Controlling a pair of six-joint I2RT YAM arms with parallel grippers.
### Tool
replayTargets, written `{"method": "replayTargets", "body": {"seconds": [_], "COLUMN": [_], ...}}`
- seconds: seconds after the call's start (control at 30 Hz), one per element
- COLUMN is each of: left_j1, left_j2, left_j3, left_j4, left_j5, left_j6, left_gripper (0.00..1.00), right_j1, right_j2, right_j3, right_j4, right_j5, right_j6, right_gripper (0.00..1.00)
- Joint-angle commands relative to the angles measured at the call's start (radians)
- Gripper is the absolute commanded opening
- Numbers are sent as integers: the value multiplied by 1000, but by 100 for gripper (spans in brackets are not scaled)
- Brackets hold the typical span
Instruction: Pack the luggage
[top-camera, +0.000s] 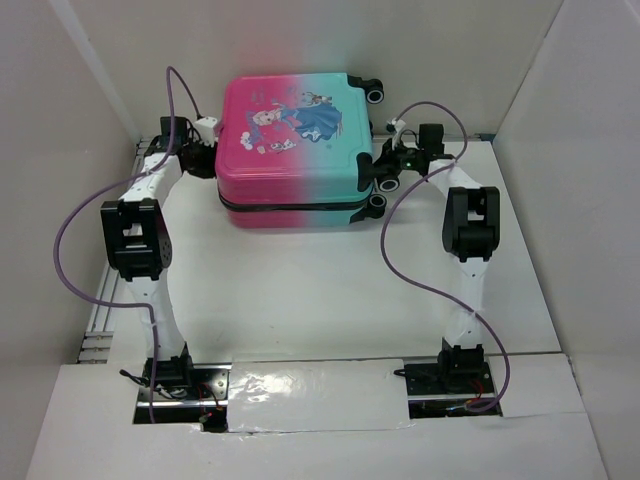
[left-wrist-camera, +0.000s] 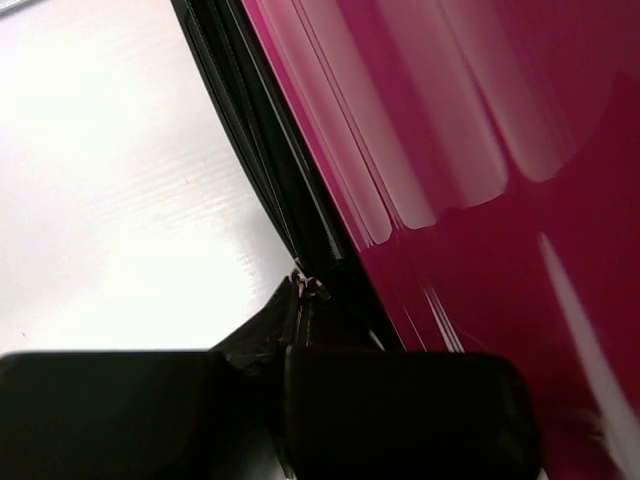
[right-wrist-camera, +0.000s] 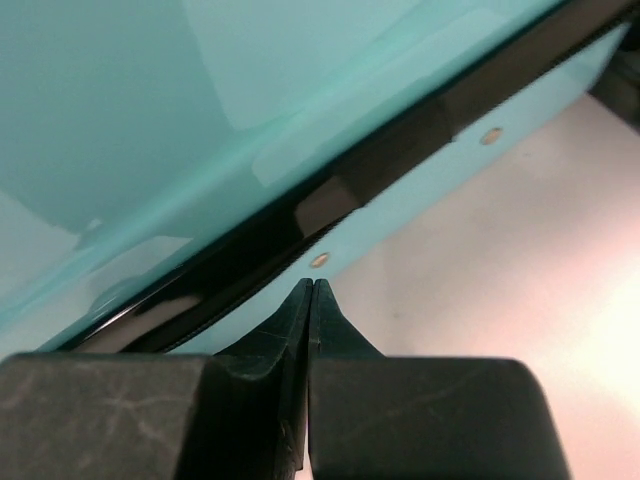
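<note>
Luggage (top-camera: 295, 150) lies closed; left gripper (left-wrist-camera: 303, 288) pinched together at its pink side, right gripper (right-wrist-camera: 312, 287) pinched together at its teal side.

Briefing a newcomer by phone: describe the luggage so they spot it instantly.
On the table, at its far end between the left arm and right arm, lies the luggage, flat and closed. Its shell stands out: pink fading to teal, cartoon print.

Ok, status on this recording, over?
Left tool shut at luggage pink side. Right tool shut at teal side, nothing visibly held. Luggage closed, lying flat. No obstruction seen.
</note>
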Motion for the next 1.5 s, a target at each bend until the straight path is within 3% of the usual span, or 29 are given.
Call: {"method": "replayTargets", "body": {"seconds": [0.0, 0.13, 0.17, 0.2, 0.3, 0.4, 0.5, 0.7, 1.0, 1.17, 1.47], "left_j1": [-14, -14, -14, -14, -14, -14, -14, -14, -14, -23, -23], "left_j2": [40, 40, 40, 31, 10, 0, -9, -9, 0, 0, 20], "left_j3": [69, 70, 70, 59, 36, 27, 27, 39, 57, 57, 76], "left_j4": [41, 41, 41, 41, 41, 32, 23, 3, -17, -17, -37], "left_j5": [-24, 1, 1, 1, 1, 10, 28, 41, 41, 41, 41], "left_j6": [22, 32, 32, 41, 50, 50, 50, 50, 68, 78, 87], "left_gripper": [0, 0, 0, 0, 0, 0, 0, 0, 0, 0, 0], "right_j1": [6, -20, -29, -38, -104, -150, -185, -162, -101, -83, -64], "right_j2": [-36, -47, -59, -59, -82, -96, -108, -88, -22, -4, 41], "right_j3": [5, 15, -8, -17, -54, -79, -79, -39, 56, 84, 136], "right_j4": [79, 32, 32, 15, -28, -37, -141, -338, -327, -254, -289], "right_j5": [79, 47, 38, 21, -20, -116, -283, -377, -375, -365, -370], "right_j6": [41, -7, -18, -43, -69, -92, -223, -425, -416, -331, -331], "right_gripper": [0, 2, 25, 39, 48, 49, 51, 51, 52, 53, 54]}}
